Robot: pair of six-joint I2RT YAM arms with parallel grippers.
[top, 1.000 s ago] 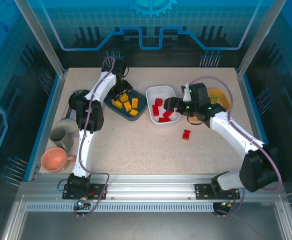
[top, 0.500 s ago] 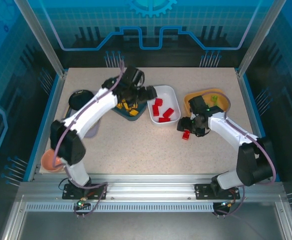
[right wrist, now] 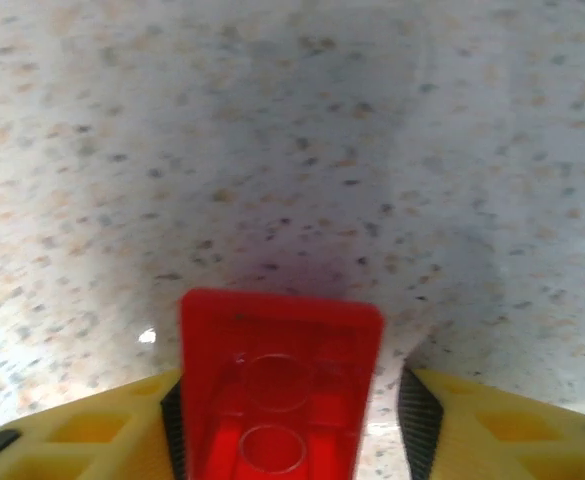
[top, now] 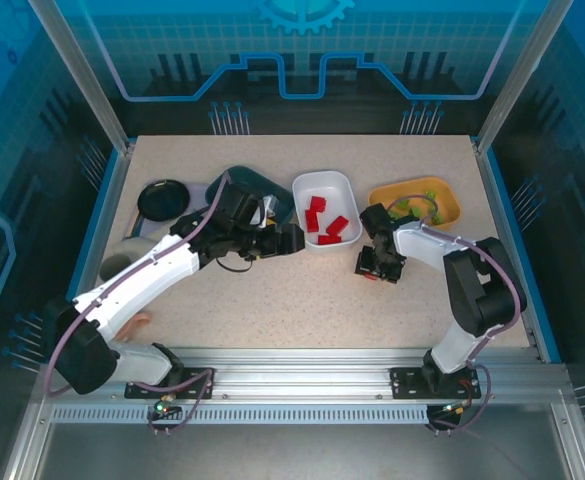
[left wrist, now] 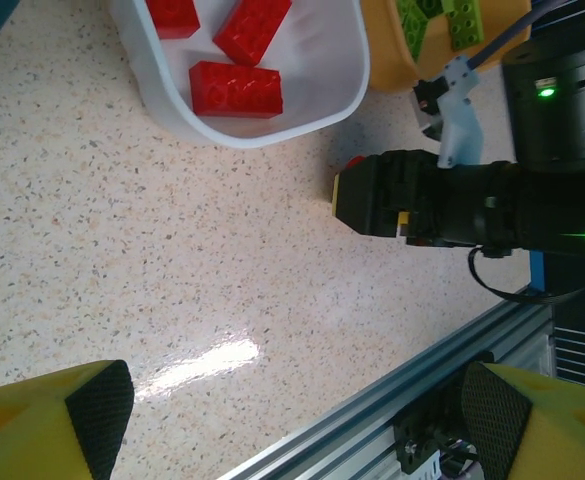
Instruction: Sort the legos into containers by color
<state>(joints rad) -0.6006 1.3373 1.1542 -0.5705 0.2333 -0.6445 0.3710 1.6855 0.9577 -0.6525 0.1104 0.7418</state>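
Right hand [top: 376,264], not yet closed, straddles the red lego [right wrist: 277,380] on the worktop [top: 302,300], its long axis along the fingers [right wrist: 92,430]; left hand [left wrist: 297,410] open, farther

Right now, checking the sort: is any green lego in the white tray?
No, the white tray holds only red legos.

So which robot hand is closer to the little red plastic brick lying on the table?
Right. The right gripper is down over the small red plastic brick, its fingers on either side. The left gripper hangs open farther off, near the white plastic tray.
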